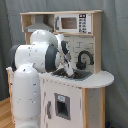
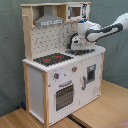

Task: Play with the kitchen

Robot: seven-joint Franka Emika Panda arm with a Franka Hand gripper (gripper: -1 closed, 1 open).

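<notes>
Risk: could clip the faucet (image 1: 84, 57) or sink (image 1: 75, 75) rim — wrist crowded low over the basin.
Gripper (image 2: 75, 46): down at the sink; finger state impossible to tell (hidden by wrist).
Kitchen (image 2: 60, 75): upright on wood floor, light wood and white, red burners (image 2: 52, 59), grey hood (image 2: 48, 20), oven door shut.
</notes>
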